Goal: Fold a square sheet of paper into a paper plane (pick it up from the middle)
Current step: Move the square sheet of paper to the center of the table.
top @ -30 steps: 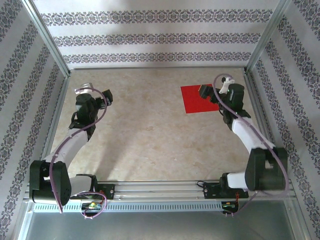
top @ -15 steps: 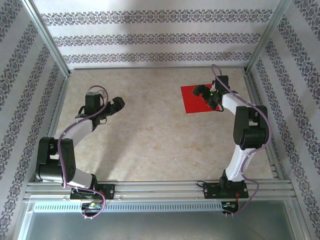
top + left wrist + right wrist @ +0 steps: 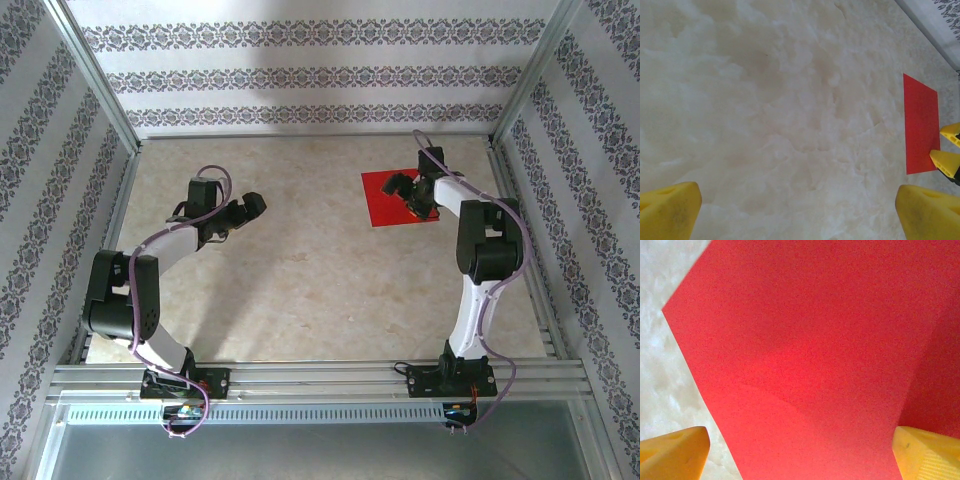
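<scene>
right tool (image 3: 409, 195) lowered onto sheet (image 3: 383, 206), left tool (image 3: 247, 208) advanced

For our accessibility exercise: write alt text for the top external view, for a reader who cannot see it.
The right gripper, jaws open, is poised over a flat square sheet of paper, red, at the far right of the table. The left gripper, also open, is over bare table.

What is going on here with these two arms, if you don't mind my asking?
The right gripper hangs open over the square sheet of paper, its fingers spread either side of the sheet's middle. The red sheet lies flat on the table, far right, with no folds made yet; whether the fingers touch it is not clear. The left gripper is open too, over bare table well away from the sheet.
</scene>
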Tool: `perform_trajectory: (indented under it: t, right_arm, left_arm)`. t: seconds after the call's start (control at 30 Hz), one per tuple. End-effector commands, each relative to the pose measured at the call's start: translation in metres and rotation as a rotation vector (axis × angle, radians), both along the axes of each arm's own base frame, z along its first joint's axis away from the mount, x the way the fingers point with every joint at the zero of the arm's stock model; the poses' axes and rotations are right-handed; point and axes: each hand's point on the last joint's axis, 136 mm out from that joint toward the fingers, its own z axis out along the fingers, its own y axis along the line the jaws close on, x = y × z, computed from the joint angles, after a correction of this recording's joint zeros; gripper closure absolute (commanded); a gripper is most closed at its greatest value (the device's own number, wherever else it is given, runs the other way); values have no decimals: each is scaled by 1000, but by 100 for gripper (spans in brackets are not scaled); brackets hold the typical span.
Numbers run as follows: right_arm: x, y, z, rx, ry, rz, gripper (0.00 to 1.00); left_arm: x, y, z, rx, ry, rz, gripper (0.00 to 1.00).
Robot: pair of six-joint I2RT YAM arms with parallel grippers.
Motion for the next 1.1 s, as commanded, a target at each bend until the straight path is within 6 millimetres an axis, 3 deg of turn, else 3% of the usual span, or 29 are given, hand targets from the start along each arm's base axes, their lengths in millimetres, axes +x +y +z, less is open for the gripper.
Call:
perform_trajectory:
  t: [0.0, 0.3, 0.57, 0.67, 0.77, 0.87, 0.93, 1.0, 1.07]
  right_arm:
    - [-13, 13, -13, -30, 62, 4, 5]
    - [-71, 86, -21, 13, 168, 24, 3]
    - [-161, 175, -42, 88, 317, 36, 3]
    - [-184, 197, -36, 141, 344, 17, 4]
    - [-179, 214, -9, 227, 267, 38, 4]
    - [-153, 215, 46, 269, 87, 83, 3]
    - [-140, 200, 79, 216, -42, 114, 2]
    - [-132, 174, 95, 118, -140, 130, 2]
    - [-128, 144, 97, 45, -189, 146, 2]
  left_arm:
    - [0, -7, -1, -14, 30, -8, 0]
    - [-5, -14, -10, 6, 70, -19, 0]
    - [-11, -17, -17, 34, 109, -18, 0]
    - [-12, -18, -19, 40, 124, -17, 0]
    - [-12, -19, -20, 41, 146, -10, 0]
    - [-14, -24, -19, 51, 175, -3, 0]
    - [-18, -31, -16, 51, 206, 7, 0]
    - [-28, -41, -16, 68, 256, 27, 0]
    - [-37, -54, -17, 105, 290, 43, 0]
